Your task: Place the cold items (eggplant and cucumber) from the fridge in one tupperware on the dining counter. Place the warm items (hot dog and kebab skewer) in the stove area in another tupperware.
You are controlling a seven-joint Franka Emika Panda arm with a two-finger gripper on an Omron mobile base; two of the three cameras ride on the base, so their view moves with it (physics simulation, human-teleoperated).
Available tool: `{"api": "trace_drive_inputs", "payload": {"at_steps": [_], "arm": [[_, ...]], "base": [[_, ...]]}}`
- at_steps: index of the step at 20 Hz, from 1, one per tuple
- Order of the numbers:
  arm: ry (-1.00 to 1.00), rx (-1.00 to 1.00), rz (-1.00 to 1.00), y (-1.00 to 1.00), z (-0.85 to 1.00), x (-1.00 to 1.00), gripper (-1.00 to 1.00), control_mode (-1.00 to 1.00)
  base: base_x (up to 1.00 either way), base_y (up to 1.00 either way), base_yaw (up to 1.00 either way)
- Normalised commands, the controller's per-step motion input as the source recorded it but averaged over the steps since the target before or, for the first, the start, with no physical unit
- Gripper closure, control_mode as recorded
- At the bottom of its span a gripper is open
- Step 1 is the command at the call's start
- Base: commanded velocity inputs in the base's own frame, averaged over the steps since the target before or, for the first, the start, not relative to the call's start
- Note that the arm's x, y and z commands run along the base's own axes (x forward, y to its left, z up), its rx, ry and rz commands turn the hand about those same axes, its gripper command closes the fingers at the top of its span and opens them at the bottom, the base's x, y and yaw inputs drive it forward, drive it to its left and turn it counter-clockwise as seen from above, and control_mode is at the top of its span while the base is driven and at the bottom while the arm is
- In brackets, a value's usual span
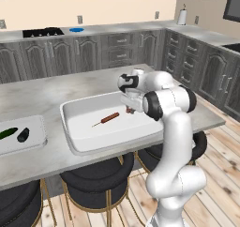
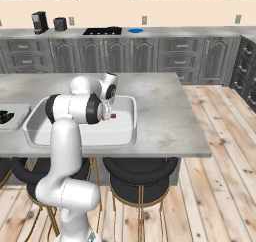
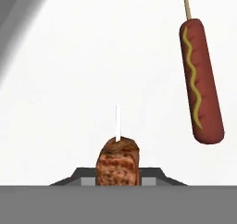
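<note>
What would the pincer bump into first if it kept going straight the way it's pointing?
Most likely the white floor of the tupperware. The pincer, shut on the kebab skewer, points down into it; the hot dog lies off to one side.

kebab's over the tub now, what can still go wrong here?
1. The kebab hangs in the shut hand above the tub; released from here it may bounce or roll.
2. The hot dog lies close beside the drop spot, so the kebab could land on it or knock it.
</note>
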Motion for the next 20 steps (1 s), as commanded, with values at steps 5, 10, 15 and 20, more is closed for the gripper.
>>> {"api": "trace_drive_inputs", "payload": {"at_steps": [5, 10, 15, 20], "arm": [[-0.02, 0.0, 0.03, 0.0, -0.13, 0.02, -1.0, -1.0], [-0.09, 0.0, 0.06, 0.0, -0.05, -0.11, -1.0, -1.0], [-0.41, 0.01, 0.05, 0.0, 0.82, -0.88, -1.0, -1.0], [-0.45, 0.0, 0.0, 0.0, 1.0, -0.96, -1.0, -1.0]], "base": [[0.0, 0.0, 0.0], [0.0, 0.0, 0.0], [0.0, 0.0, 0.0], [0.0, 0.0, 0.0]]}}
